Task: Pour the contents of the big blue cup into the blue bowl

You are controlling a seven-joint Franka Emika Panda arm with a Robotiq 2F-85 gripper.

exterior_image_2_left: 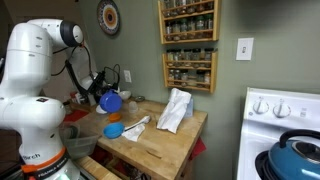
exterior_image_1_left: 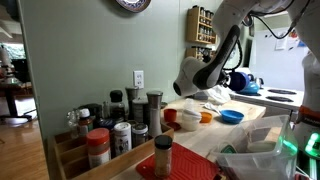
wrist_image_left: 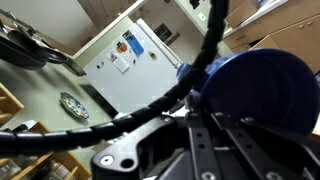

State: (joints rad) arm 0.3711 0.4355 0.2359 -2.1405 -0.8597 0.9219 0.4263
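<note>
The big blue cup (wrist_image_left: 255,85) is a dark blue tumbler that fills the right of the wrist view, between my gripper's (wrist_image_left: 205,118) two dark fingers. In an exterior view the cup (exterior_image_2_left: 109,101) is held tilted above the wooden counter by my gripper (exterior_image_2_left: 101,96). The blue bowl (exterior_image_2_left: 114,130) sits on the counter just below it, and it also shows in an exterior view (exterior_image_1_left: 231,116). There my gripper (exterior_image_1_left: 193,76) hangs above and beside the bowl, and the cup is held in it. I cannot see the cup's contents.
A small orange vessel (exterior_image_2_left: 113,117) stands next to the bowl, and two orange vessels (exterior_image_1_left: 206,117) show by it. A white cloth (exterior_image_2_left: 174,110) lies on the wooden counter (exterior_image_2_left: 165,145). A blue kettle (exterior_image_2_left: 296,160) sits on the stove. Spice jars (exterior_image_1_left: 120,135) crowd the front.
</note>
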